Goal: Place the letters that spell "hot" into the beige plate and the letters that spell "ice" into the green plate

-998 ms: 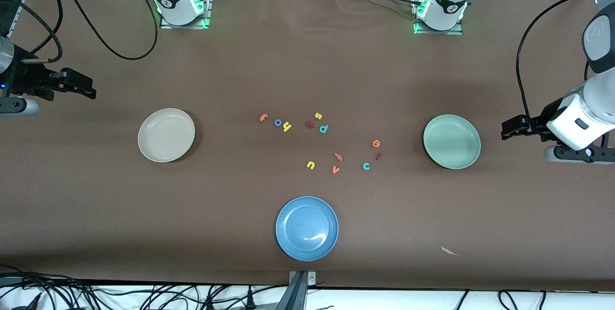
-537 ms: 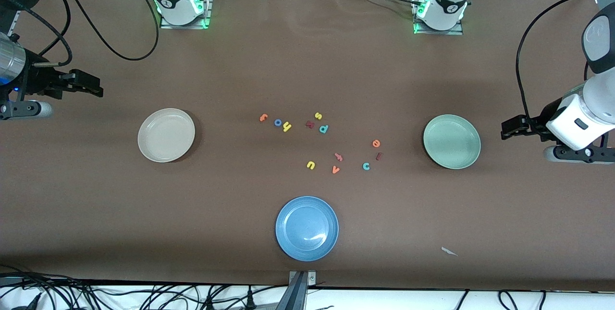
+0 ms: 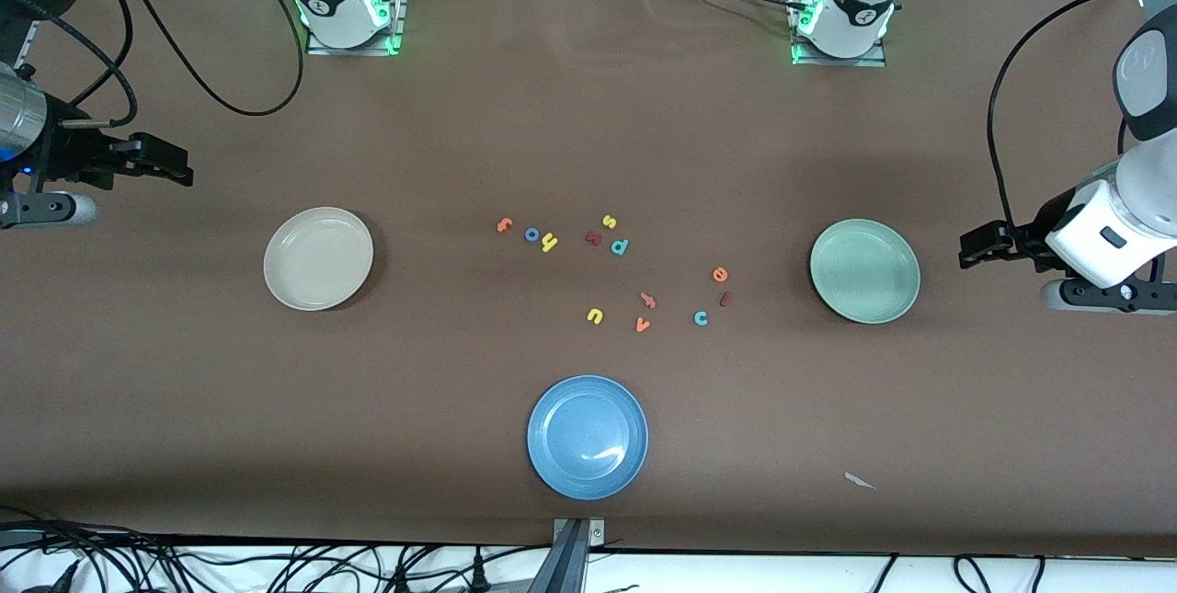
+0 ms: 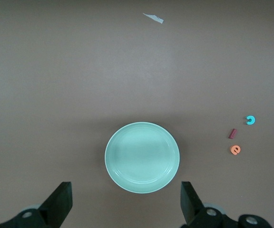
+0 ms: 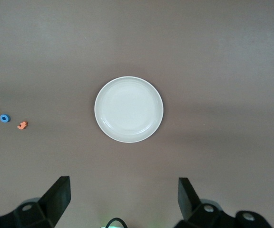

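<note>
Waiting at start: right hand (image 3: 175,172) mid-left of frame, left hand (image 3: 977,245) mid-right, both spread wide, empty. Beige plate (image 3: 318,258), green plate (image 3: 864,270) bare. Yellow h (image 3: 550,243), blue o (image 3: 531,234), orange t (image 3: 503,225) at frame centre; orange e (image 3: 720,274), maroon i (image 3: 725,299), teal c (image 3: 701,318) beside green plate. Next: precise pinch on tiny letter.

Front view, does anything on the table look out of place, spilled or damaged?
One oddity: a small white scrap lies on the brown table, toward the left arm's end and nearer the camera than the green plate. It looks like stray paper or tape. The three plates sit upright and empty, and the letters lie loosely scattered, none in a plate.
</note>
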{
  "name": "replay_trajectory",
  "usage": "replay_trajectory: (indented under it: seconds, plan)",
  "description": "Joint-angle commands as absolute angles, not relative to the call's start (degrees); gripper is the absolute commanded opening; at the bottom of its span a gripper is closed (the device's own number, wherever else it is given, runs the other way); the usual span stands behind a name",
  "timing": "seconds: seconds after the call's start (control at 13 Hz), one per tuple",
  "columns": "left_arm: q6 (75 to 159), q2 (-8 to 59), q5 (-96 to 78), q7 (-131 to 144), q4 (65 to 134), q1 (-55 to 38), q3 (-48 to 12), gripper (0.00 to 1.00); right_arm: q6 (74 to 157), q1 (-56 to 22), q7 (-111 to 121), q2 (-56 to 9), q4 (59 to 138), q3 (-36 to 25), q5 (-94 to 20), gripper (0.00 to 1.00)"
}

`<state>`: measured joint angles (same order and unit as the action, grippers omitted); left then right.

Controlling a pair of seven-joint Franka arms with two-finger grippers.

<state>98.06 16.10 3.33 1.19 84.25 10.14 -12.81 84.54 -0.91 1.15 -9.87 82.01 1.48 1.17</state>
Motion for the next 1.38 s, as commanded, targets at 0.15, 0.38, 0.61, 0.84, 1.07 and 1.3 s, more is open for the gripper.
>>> replay_trajectory:
  seconds: [0.15, 0.38, 0.61, 0.84, 1.07, 1.3]
  plan:
    - [99.23, 15.12, 4.75, 1.23, 85.61, 10.28, -13.09, 1.0, 83.85, -0.7, 1.84, -9.23, 81.74, 1.41, 2.46, 1.0]
    - [99.49, 15.12, 4.75, 1.23, 85.69, 10.28, -13.1, 1.0, 83.41, -0.79, 2.28, -9.49, 81.83, 1.41, 2.37, 1.0]
    - [99.49, 15.12, 4.75, 1.49, 85.69, 10.2, -13.1, 1.0, 84.64, -0.7, 1.85, -9.32, 81.91, 1.58, 1.41, 1.0]
    - [99.49, 15.12, 4.75, 1.76, 85.69, 10.2, -13.1, 1.0, 84.37, -0.7, 2.2, -9.23, 82.0, 1.5, 1.41, 1.0]
    - [99.49, 15.12, 4.75, 1.76, 85.69, 10.2, -13.1, 1.0, 85.86, -0.7, 2.28, -8.71, 83.05, 1.41, 0.62, 1.0]
    - [99.49, 15.38, 4.75, 1.76, 85.69, 10.2, -13.1, 1.0, 89.74, -0.88, 2.11, -5.27, 89.3, 1.58, 0.44, 1.0]
